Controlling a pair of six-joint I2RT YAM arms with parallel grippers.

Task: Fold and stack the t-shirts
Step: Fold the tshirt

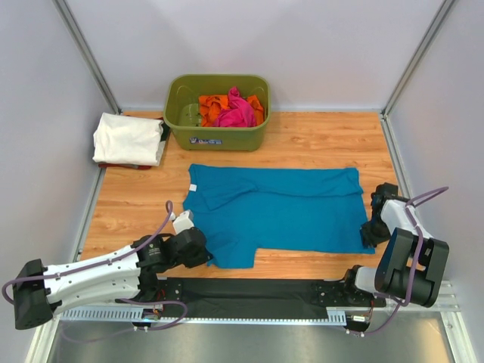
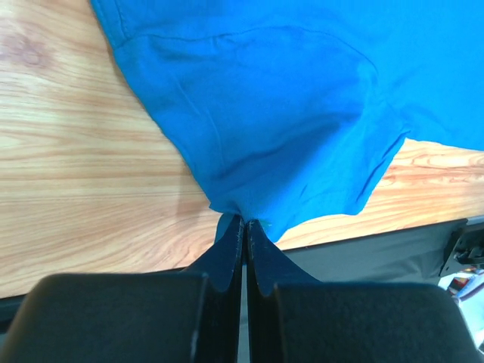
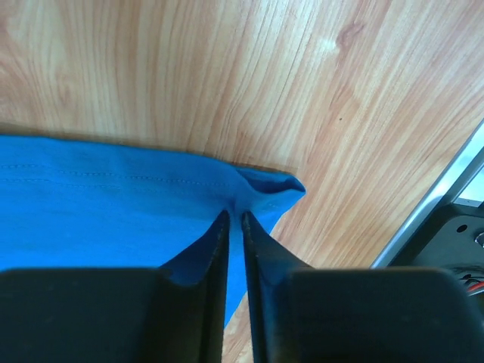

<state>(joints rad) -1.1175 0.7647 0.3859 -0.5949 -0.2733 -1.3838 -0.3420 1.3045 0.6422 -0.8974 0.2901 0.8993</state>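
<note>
Teal tee (image 1: 287,204) tight between L pincer (image 2: 243,223) tips; same w/ R pincer (image 3: 235,215)

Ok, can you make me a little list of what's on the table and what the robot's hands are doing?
teal-blue t-shirt: spread flat on the wooden table
left gripper: shut on the near sleeve's edge
right gripper: shut on a hem corner
white t-shirt: folded, far left, beside the tub
olive-green tub: at the back, holding a crumpled pink t-shirt and an orange t-shirt
</note>
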